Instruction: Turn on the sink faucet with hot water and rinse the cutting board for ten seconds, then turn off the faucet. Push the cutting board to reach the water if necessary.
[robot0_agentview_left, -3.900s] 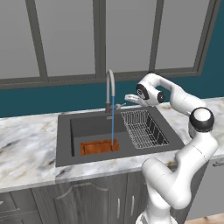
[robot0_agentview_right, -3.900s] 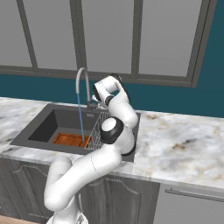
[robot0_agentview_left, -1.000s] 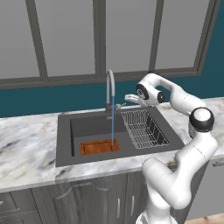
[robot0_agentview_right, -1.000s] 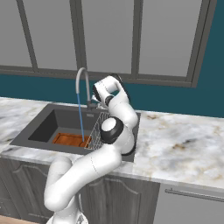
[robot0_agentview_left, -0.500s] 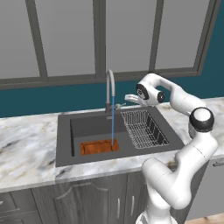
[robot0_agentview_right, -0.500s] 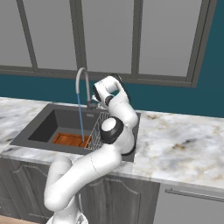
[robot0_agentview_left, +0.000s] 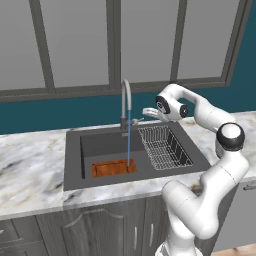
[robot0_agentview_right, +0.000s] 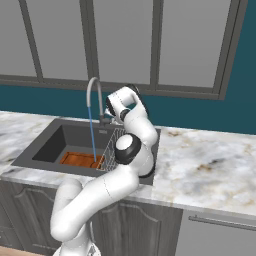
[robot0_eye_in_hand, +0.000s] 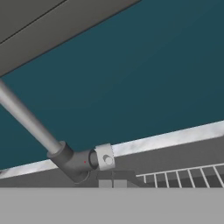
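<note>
Orange-brown board: the cutting board (robot0_agentview_left: 114, 168) lies flat on the floor of the sink (robot0_agentview_left: 74, 162), in its near left part, well apart from the fingers and lower than them.
Water: the water (robot0_agentview_left: 128, 140) falls as a thin blue stream from the spout tip and lands on the right end of the board.
Faucet: the sink faucet (robot0_agentview_left: 125, 100) stands at the far rim of the basin, its spout arching toward the near side; its side lever (robot0_eye_in_hand: 105, 157) sticks out to the right.
Gripper: the gripper (robot0_agentview_left: 148, 113) hangs just right of the faucet base, at lever height, fingers (robot0_eye_in_hand: 113, 183) closed with no gap, holding nothing; the lever sits just beyond their tips.
Rack: a wire dish rack (robot0_agentview_left: 165, 147) occupies the right half of the basin, below the hand.
</note>
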